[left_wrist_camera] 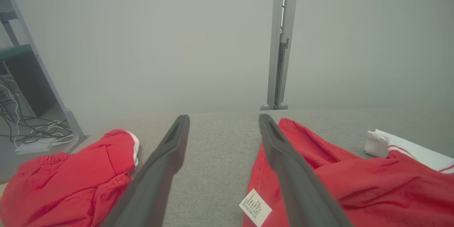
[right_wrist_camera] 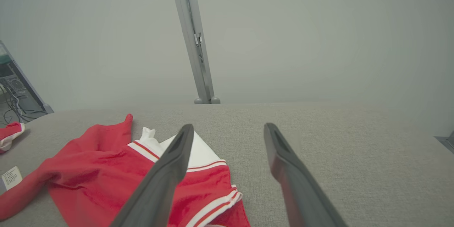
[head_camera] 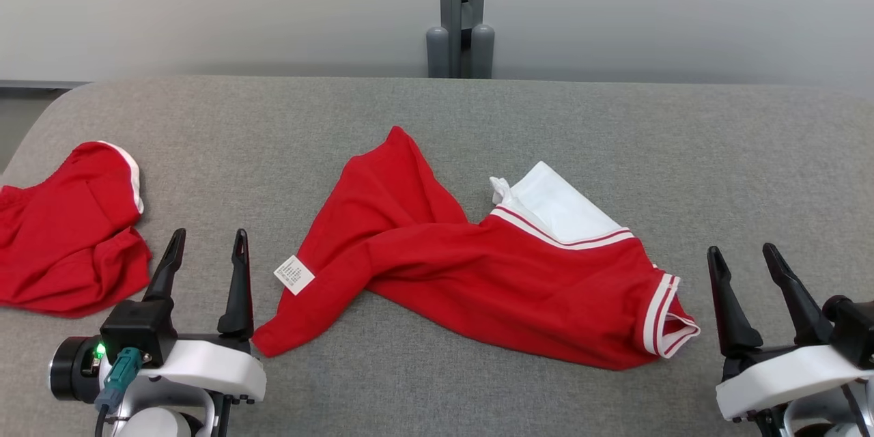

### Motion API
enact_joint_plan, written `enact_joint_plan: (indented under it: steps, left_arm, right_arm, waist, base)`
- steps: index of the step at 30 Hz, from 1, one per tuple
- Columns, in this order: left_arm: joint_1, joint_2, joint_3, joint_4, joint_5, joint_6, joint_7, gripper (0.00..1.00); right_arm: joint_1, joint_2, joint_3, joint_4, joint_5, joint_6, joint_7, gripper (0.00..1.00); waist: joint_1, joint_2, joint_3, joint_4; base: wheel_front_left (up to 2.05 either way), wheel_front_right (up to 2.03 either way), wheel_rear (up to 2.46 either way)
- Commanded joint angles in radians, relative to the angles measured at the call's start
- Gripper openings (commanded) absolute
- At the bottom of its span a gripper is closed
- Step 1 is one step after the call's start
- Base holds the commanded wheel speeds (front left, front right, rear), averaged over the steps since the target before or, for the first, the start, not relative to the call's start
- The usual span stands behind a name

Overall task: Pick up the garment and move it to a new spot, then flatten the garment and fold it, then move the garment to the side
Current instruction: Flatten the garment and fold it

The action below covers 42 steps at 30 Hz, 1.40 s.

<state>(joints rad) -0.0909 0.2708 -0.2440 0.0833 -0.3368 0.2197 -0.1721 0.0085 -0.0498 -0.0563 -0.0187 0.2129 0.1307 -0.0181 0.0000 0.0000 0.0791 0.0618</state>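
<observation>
The garment (head_camera: 478, 266), red with a white panel and white-striped cuff, lies crumpled in the middle of the grey table (head_camera: 649, 136); a white label (head_camera: 294, 274) sticks out at its left edge. My left gripper (head_camera: 209, 235) stands open just left of the garment's lower-left tip, nothing between its fingers. In the left wrist view the left gripper (left_wrist_camera: 223, 117) frames bare cloth-covered table, the garment (left_wrist_camera: 354, 184) to its right. My right gripper (head_camera: 741, 249) stands open just right of the striped cuff. The right wrist view has the right gripper (right_wrist_camera: 228, 126) beside the garment (right_wrist_camera: 99, 170).
A second red garment (head_camera: 68, 232) with a white stripe lies bunched at the table's left edge, also seen as the second red garment (left_wrist_camera: 71, 181). A grey post (head_camera: 457, 13) rises behind the table's far edge. Cables (left_wrist_camera: 32, 131) lie on the floor beyond the left corner.
</observation>
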Motion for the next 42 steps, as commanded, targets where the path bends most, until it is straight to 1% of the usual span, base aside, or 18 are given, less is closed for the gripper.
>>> enact_joint_plan:
  steps: [1, 5, 6, 8, 10, 14, 16, 17, 18, 23, 27, 31, 34, 35, 36, 37, 38, 42]
  left_arm:
    - [-0.021, 0.003, 0.001, 0.001, -0.005, -0.005, -0.005, 1.00]
    - [-0.045, -0.004, -0.009, 0.003, -0.005, -0.012, -0.008, 1.00]
    - [-0.062, -0.010, -0.015, 0.004, -0.008, -0.018, -0.010, 1.00]
    - [-0.077, -0.012, -0.019, 0.005, -0.008, -0.024, -0.014, 1.00]
    - [-0.094, -0.019, -0.026, 0.009, -0.010, -0.031, -0.019, 1.00]
    - [-0.129, -0.035, -0.037, 0.026, -0.016, -0.043, -0.032, 1.00]
    - [-0.145, -0.047, -0.040, 0.036, -0.023, -0.051, -0.042, 1.00]
    - [-0.170, -0.060, -0.045, 0.049, -0.027, -0.062, -0.057, 1.00]
    - [-0.179, -0.065, -0.046, 0.051, -0.026, -0.068, -0.061, 1.00]
    - [-0.219, -0.088, -0.057, 0.071, -0.027, -0.096, -0.079, 1.00]
    - [-0.243, -0.100, -0.063, 0.081, -0.023, -0.124, -0.086, 1.00]
    - [-0.259, -0.100, -0.071, 0.096, -0.015, -0.153, -0.090, 1.00]
    - [-0.265, -0.101, -0.070, 0.101, -0.014, -0.166, -0.091, 1.00]
    - [-0.269, -0.102, -0.068, 0.103, -0.013, -0.168, -0.091, 1.00]
    - [-0.271, -0.103, -0.066, 0.104, -0.011, -0.172, -0.092, 1.00]
    - [-0.272, -0.106, -0.062, 0.102, -0.009, -0.174, -0.092, 1.00]
    - [-0.271, -0.107, -0.059, 0.101, -0.006, -0.175, -0.092, 1.00]
    - [-0.260, -0.114, -0.040, 0.098, 0.005, -0.172, -0.091, 1.00]
  right_arm:
    - [-0.016, -0.007, 0.002, -0.011, 0.008, 0.000, 0.006, 1.00]
    - [-0.065, -0.057, 0.002, -0.011, 0.024, 0.000, 0.033, 1.00]
    - [-0.112, -0.094, 0.024, 0.006, 0.052, 0.000, 0.048, 1.00]
    - [-0.169, -0.144, 0.041, 0.035, 0.069, 0.000, 0.054, 1.00]
    - [-0.227, -0.180, 0.066, 0.081, 0.105, 0.000, 0.058, 1.00]
    - [-0.347, -0.263, 0.119, 0.213, 0.151, 0.000, 0.072, 1.00]
    - [-0.402, -0.289, 0.161, 0.284, 0.184, 0.000, 0.079, 1.00]
    - [-0.479, -0.330, 0.237, 0.395, 0.216, 0.000, 0.090, 1.00]
    - [-0.502, -0.345, 0.262, 0.427, 0.224, 0.000, 0.094, 1.00]
    - [-0.591, -0.389, 0.370, 0.609, 0.281, 0.000, 0.107, 1.00]
    - [-0.641, -0.405, 0.439, 0.728, 0.331, 0.000, 0.118, 1.00]
    - [-0.675, -0.412, 0.510, 0.803, 0.367, 0.000, 0.114, 1.00]
    - [-0.682, -0.409, 0.544, 0.836, 0.394, 0.000, 0.124, 1.00]
    - [-0.684, -0.409, 0.557, 0.850, 0.404, 0.000, 0.130, 0.89]
    - [-0.689, -0.408, 0.571, 0.862, 0.418, 0.000, 0.134, 0.47]
    - [-0.694, -0.407, 0.582, 0.872, 0.429, 0.000, 0.132, 0.33]
    - [-0.699, -0.407, 0.592, 0.878, 0.438, 0.000, 0.125, 0.00]
    - [-0.730, -0.420, 0.619, 0.877, 0.470, 0.000, 0.067, 0.00]
  waist:
    - [0.0000, 0.0000, 0.007, 0.009]
    - [0.0000, 0.0000, 0.030, 0.041]
    - [0.0000, 0.0000, 0.046, 0.061]
    - [0.0000, 0.0000, 0.064, 0.081]
    - [0.0000, 0.0000, 0.081, 0.108]
    - [0.0000, 0.0000, 0.114, 0.169]
    - [0.0000, 0.0000, 0.131, 0.202]
    - [0.0000, 0.0000, 0.153, 0.245]
    - [0.0000, 0.0000, 0.161, 0.259]
    - [0.0000, 0.0000, 0.188, 0.321]
    - [0.0000, 0.0000, 0.204, 0.350]
    - [0.0000, 0.0000, 0.220, 0.365]
    - [0.0000, 0.0000, 0.224, 0.367]
    - [0.0000, 0.0000, 0.225, 0.367]
    - [0.0000, 0.0000, 0.227, 0.366]
    - [0.0000, 0.0000, 0.228, 0.365]
    - [0.0000, 0.0000, 0.228, 0.363]
    - [0.0000, 0.0000, 0.225, 0.350]
  base:
    - [0.00, 0.00, 0.00]
    - [0.00, 0.00, 0.00]
    - [0.00, 0.00, 0.00]
    - [0.00, 0.00, 0.00]
    - [0.00, 0.00, 0.00]
    - [0.00, 0.00, 0.00]
    - [0.00, 0.00, 0.00]
    - [0.00, 0.00, 0.00]
    - [0.00, 0.00, 0.00]
    - [0.00, 0.00, 0.00]
    - [0.00, 0.00, 0.00]
    - [0.00, 0.00, 0.00]
    - [0.00, 0.00, 0.00]
    - [0.00, 0.00, 0.00]
    - [0.00, 0.00, 0.00]
    - [0.00, 0.00, 0.00]
    - [0.00, 0.00, 0.00]
    - [0.00, 0.00, 0.00]
